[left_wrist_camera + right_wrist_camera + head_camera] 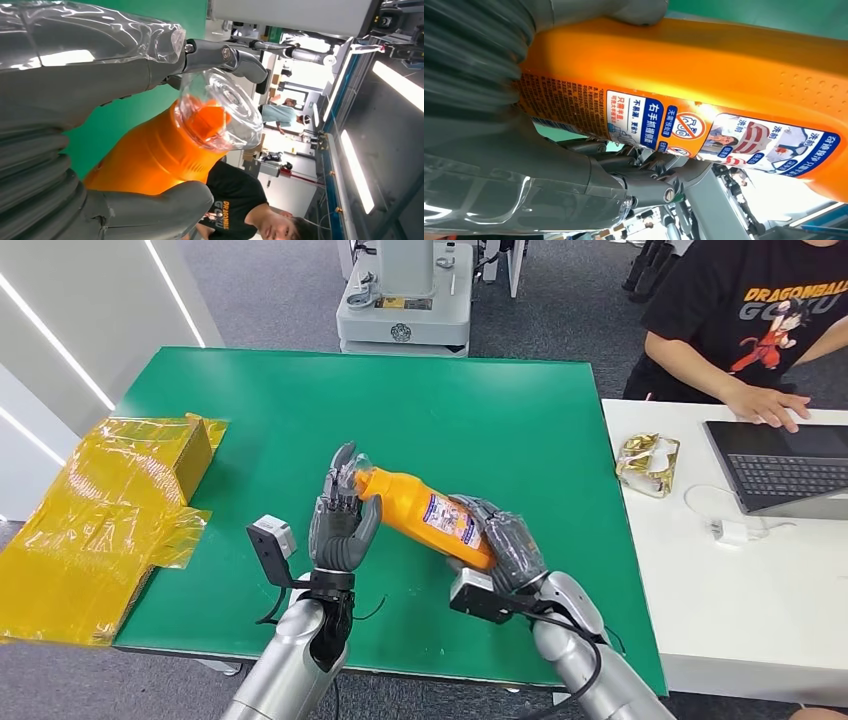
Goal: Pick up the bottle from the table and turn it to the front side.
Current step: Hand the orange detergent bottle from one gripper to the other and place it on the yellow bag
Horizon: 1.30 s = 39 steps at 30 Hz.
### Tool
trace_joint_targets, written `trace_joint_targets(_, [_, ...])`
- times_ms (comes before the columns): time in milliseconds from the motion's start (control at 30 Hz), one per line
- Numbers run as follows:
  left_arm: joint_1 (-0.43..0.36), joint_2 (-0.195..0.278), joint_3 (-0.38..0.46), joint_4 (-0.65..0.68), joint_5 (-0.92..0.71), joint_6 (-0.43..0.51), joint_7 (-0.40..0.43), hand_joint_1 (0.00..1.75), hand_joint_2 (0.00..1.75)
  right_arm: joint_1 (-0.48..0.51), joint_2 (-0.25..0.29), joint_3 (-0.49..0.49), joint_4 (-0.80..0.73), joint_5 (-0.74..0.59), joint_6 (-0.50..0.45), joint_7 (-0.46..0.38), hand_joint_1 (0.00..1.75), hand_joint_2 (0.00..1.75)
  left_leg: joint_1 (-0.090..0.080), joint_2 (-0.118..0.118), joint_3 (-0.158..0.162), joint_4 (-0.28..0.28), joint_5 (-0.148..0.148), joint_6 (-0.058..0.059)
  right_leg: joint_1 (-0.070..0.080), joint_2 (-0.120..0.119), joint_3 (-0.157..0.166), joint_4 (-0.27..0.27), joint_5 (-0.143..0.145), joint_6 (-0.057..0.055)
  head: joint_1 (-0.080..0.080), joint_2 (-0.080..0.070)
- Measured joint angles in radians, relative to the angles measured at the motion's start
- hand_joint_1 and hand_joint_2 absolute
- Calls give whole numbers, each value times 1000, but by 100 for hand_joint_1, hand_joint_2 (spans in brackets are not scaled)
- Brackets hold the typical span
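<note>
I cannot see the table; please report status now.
Right hand grips orange bottle at base. Left hand holds its cap end. Bottle tilted above green table. Nothing obstructing.

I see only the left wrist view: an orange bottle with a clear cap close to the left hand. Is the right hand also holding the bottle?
Observer: Yes. In the head view the right hand grips the lower body of the orange bottle, lifted above the green table.
Operator: Which side faces up?
Observer: A printed label with blue and white panels faces up toward the head camera.
Operator: Where is the left hand on it?
Observer: The left hand is at the clear cap end, fingers upright beside the neck.
Operator: Anything near the table?
Observer: A person sits at a laptop on the white table on the right.
</note>
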Motion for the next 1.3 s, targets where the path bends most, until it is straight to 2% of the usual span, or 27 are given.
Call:
trace_joint_targets(333, [2,7,0,0,-2,16,0,0,175,-68,27,28,116,-25,13,-25,175,175,0,0,0,0,0,0,0,0,0,0,0,0,0,0])
trace_joint_targets(867, [26,8,4,-11,-11,30,-6,0,175,-112,74,73,221,-87,33,-81,175,175,0,0,0,0,0,0,0,0,0,0,0,0,0,0])
trace_joint_targets(1300, [37,8,23,-26,-18,21,-5,0,175,-122,115,133,261,-115,124,-76,175,175,0,-1,0,0,0,0,0,-1,0,1,0,0,0,0])
